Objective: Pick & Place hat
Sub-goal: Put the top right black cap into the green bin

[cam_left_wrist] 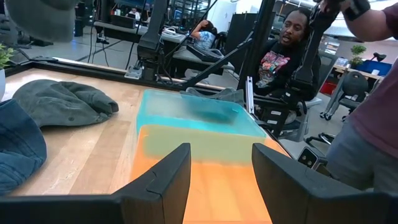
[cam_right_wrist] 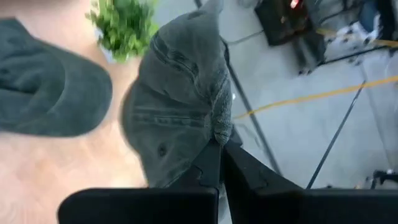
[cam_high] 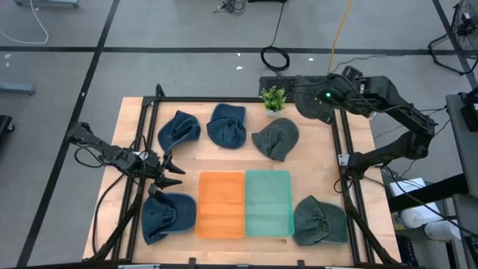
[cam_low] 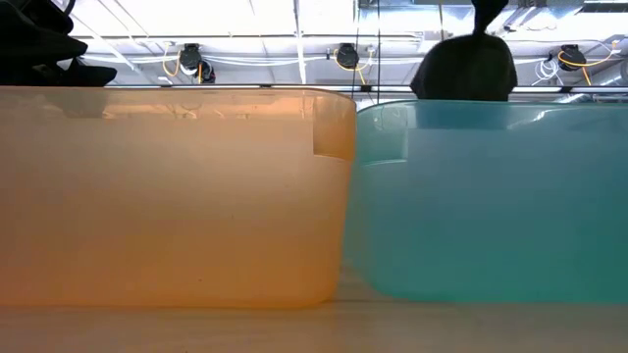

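Observation:
Several denim hats lie flat on the table: blue ones [cam_high: 179, 131], [cam_high: 226, 125], [cam_high: 168, 215] and grey-green ones [cam_high: 276, 138], [cam_high: 320, 220]. An orange bin [cam_high: 221, 203] and a teal bin [cam_high: 269, 202] stand side by side at the near middle. My right gripper [cam_high: 326, 96] is shut on another grey-green hat [cam_high: 315, 109], held up over the table's far right corner. In the low view this hat [cam_low: 463, 65] hangs above the teal bin's [cam_low: 491, 196] rim line. My left gripper [cam_high: 168, 170] is open at the table's left, level, facing the bins [cam_left_wrist: 205, 134]. My right gripper [cam_right_wrist: 219, 144] pinches a bunched fold of the grey-green hat's cloth [cam_right_wrist: 219, 127] between its two fingers, reaching in from the right and slanting down. The hat [cam_low: 463, 65] is lifted clear of the table and hangs slack below the fingers.
A small potted plant [cam_high: 274, 99] stands at the far edge, close to the held hat. A black frame [cam_high: 340, 149] runs around the work area. People sit and stand beyond the table's right side [cam_left_wrist: 292, 37]. Bare wood lies between the far hats and the bins [cam_high: 224, 161].

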Tool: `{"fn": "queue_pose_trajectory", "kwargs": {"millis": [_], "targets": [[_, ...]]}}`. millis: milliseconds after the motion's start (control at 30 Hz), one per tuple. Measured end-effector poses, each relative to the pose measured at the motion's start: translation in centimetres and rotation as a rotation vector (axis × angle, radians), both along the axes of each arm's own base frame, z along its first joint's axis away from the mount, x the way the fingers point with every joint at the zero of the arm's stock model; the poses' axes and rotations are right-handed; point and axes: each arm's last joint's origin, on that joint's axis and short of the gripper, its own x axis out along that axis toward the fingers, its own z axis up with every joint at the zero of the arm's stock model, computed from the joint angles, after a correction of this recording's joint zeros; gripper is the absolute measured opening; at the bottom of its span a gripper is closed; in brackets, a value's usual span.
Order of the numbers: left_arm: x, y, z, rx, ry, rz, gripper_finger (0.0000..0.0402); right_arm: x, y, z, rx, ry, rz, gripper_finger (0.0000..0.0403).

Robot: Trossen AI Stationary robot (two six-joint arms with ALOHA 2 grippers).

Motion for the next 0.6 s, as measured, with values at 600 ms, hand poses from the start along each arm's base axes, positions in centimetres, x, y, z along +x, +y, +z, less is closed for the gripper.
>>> {"fn": "queue_pose_trajectory", "kwargs": {"millis": [600], "targets": [[0.0, 0.0, 0.0, 0.000, 0.000, 0.000, 0.0179, 0.6, 2.1, 4.0, -0.202, -0.104, 0.115, 0.0000]]}}
